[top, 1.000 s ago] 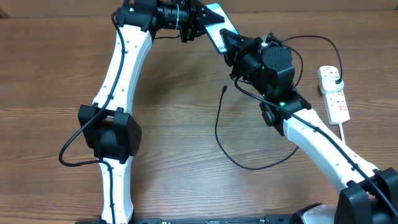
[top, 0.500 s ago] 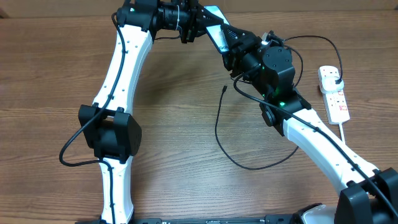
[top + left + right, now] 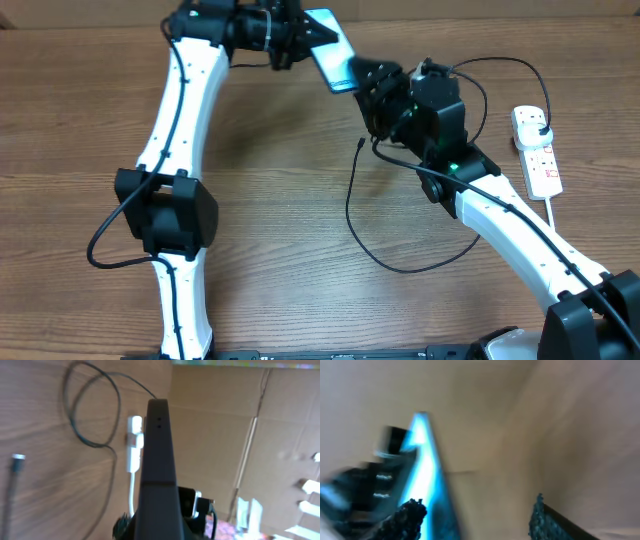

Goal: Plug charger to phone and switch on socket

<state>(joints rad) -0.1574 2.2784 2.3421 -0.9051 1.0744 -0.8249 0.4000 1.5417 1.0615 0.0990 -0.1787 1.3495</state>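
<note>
The phone point(image 3: 328, 52), its blue-cyan screen lit, is held up off the table at the back, and my left gripper point(image 3: 298, 40) is shut on its far end. In the left wrist view the phone point(image 3: 159, 460) shows edge-on as a dark bar. My right gripper point(image 3: 368, 88) stands open just right of the phone's near end, and in its wrist view the glowing phone point(image 3: 425, 470) lies beside the left finger, not clamped. The charger cable point(image 3: 352, 205) lies on the table with its tip point(image 3: 360, 143) free. Its plug point(image 3: 541, 125) sits in the white socket point(image 3: 537, 152).
The cable's loop point(image 3: 400, 268) spreads across the wooden table under the right arm. The socket's thick white cord point(image 3: 556, 212) runs toward the front right. Cardboard walls point(image 3: 225, 435) stand behind the table.
My right gripper has opened from shut beside the phone's near end. My left arm has swung left, carrying the phone a little left and toward the front.
</note>
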